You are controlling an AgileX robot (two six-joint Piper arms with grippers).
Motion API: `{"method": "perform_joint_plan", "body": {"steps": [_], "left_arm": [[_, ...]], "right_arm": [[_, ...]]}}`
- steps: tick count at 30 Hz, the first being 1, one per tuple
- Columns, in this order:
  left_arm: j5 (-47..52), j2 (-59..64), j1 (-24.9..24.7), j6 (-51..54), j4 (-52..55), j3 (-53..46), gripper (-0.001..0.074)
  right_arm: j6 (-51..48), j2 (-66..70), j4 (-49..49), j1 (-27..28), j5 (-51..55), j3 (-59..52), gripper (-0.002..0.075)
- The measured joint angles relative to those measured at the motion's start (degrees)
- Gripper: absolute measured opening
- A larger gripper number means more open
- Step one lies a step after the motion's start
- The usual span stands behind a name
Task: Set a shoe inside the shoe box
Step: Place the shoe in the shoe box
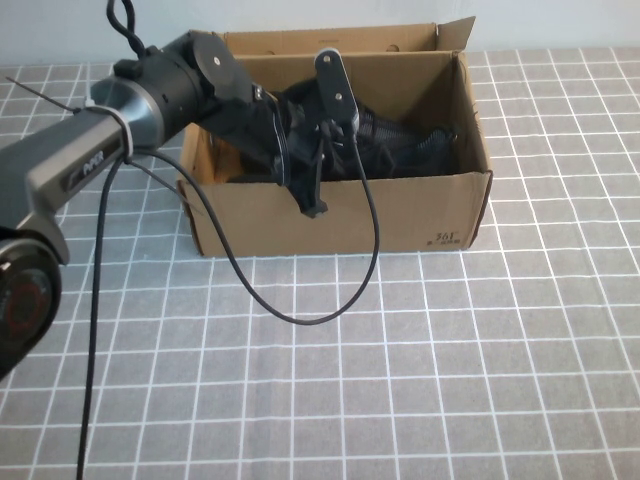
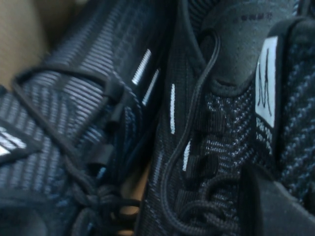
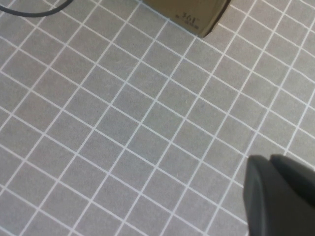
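1. Left gripper (image 1: 310, 195) reaches down into the left half of the shoe box (image 1: 400, 215); jaws closed down narrow. Whether anything is pinched between them cannot be told; the tips sit among black shoe fabric.
2. Shoe (image 2: 211, 142): black knit mesh, black laces, short white dashes on the side, white tongue tab with black logo. It lies inside the box, beside a second matching shoe (image 2: 74, 113).
3. Shoe box: brown cardboard, lid flap open toward the far side, small black print low on the near wall at right. It stands on the grey grid mat (image 1: 450, 370).
4. Right gripper (image 3: 280, 196): only a dark corner shows in its wrist view; jaws closed, empty, over the mat near the box's right corner.
5. Left arm hides the shoes' left ends in the high view.
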State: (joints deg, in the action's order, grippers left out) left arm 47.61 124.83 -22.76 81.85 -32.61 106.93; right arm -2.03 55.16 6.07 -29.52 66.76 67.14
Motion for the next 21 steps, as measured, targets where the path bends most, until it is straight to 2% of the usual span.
{"method": "perform_joint_plan", "body": {"steps": [14, 16, 21], "left_arm": [[0.3, 0.8, 0.0, 2.2, -2.6, 0.2, 0.0034], [0.5, 0.8, 0.0, 2.2, -2.8, 0.2, 0.0083], [0.6, -0.5, 0.0, -0.8, -3.0, 0.2, 0.033]], "right_arm": [[0.0, 0.0, 0.2, 0.0, -0.5, 0.0, -0.0016], [0.0, 0.0, 0.2, 0.0, -0.5, 0.0, -0.0016], [0.0, 0.0, 0.2, 0.0, -0.5, 0.0, -0.0016]]}}
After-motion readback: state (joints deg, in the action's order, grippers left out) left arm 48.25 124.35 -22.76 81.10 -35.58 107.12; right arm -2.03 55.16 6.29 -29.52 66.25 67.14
